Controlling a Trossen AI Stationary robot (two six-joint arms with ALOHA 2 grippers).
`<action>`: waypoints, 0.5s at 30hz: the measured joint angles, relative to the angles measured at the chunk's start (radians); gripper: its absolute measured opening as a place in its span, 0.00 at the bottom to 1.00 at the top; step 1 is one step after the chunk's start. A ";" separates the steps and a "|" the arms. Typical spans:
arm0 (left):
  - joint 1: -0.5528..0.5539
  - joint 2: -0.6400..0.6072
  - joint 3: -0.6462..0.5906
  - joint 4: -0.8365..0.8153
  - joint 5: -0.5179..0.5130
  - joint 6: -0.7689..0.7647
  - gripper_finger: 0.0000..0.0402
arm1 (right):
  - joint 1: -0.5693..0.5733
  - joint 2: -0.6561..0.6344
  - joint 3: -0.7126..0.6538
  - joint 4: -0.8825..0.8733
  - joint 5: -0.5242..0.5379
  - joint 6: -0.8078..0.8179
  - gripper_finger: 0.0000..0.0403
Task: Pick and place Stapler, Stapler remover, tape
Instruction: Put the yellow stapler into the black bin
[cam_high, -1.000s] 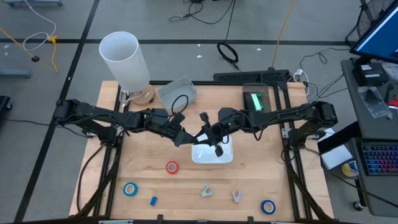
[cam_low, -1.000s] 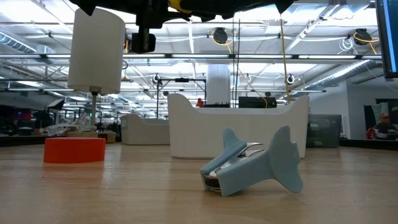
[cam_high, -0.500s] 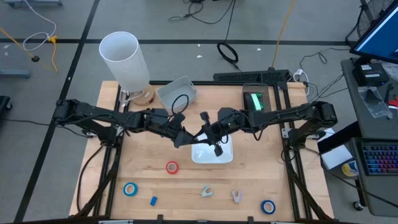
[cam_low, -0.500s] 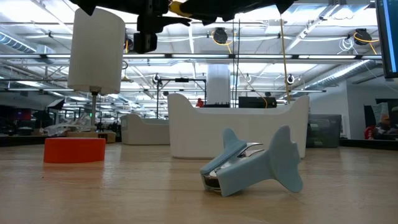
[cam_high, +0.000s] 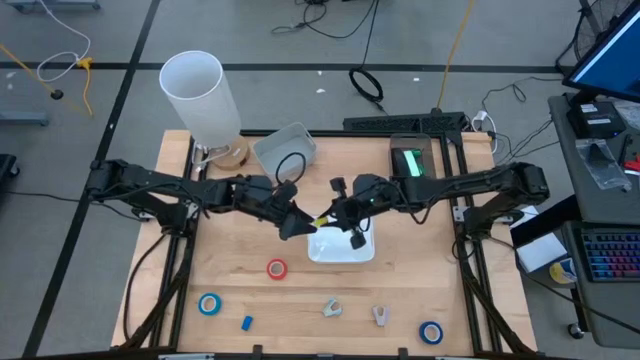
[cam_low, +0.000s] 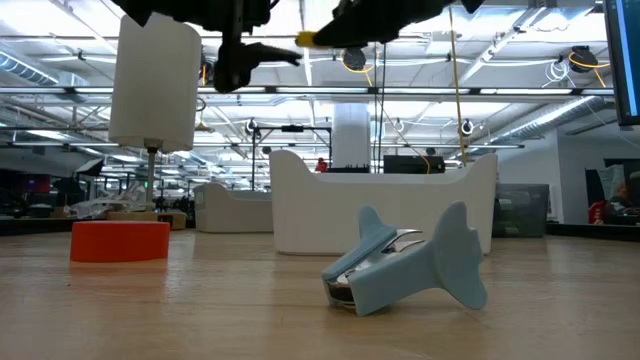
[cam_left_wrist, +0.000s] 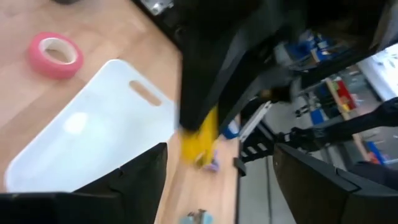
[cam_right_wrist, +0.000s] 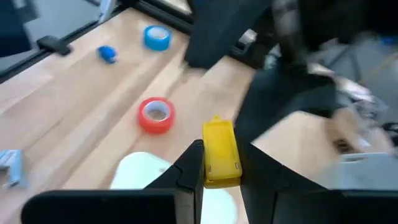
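Yellow stapler (cam_right_wrist: 221, 154) is up in the air over the white tray (cam_high: 340, 248) at table centre, clamped betw. the right gripper's (cam_high: 338, 216) two fingers. In right wrist view its long axis runs straight out along the fingers, free end sticking past the tips; in high view only a small yellow bit (cam_high: 320, 222) shows, pointing toward the left arm. Low view has it near level, a yellow tip (cam_low: 306, 39) poking toward the left gripper (cam_low: 262, 55).

Left gripper (cam_high: 296, 222) sits just beside the stapler's free end, fingers spread wide, nothing in them. Left wrist view shows the stapler (cam_left_wrist: 199, 135) as a yellow blur ahead of those fingers, w/ the right arm's dark bulk above it; touching or not, can't tell.

Red tape (cam_high: 276, 268) lies on the table near the tray's left-front corner; blue tape (cam_high: 209, 304) further front-left, another blue roll (cam_high: 431, 332) front-right. Pale blue staple remover (cam_low: 410, 262) fills the low view, lying tipped on its side; from above it's a small shape (cam_high: 331, 308) at the front edge, a second one (cam_high: 380, 316) just right of it. Small blue bit (cam_high: 246, 323) near the left blue roll.
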 joint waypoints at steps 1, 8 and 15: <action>0.002 0.000 0.000 -0.015 -0.005 0.002 0.71 | 0.000 -0.010 0.003 -0.013 0.022 -0.001 0.16; 0.009 0.000 0.000 -0.066 -0.022 0.002 0.67 | -0.001 -0.109 0.001 -0.254 0.248 -0.010 0.16; 0.006 0.000 0.000 -0.090 -0.106 0.001 0.65 | -0.053 -0.176 0.002 -0.522 0.579 0.056 0.16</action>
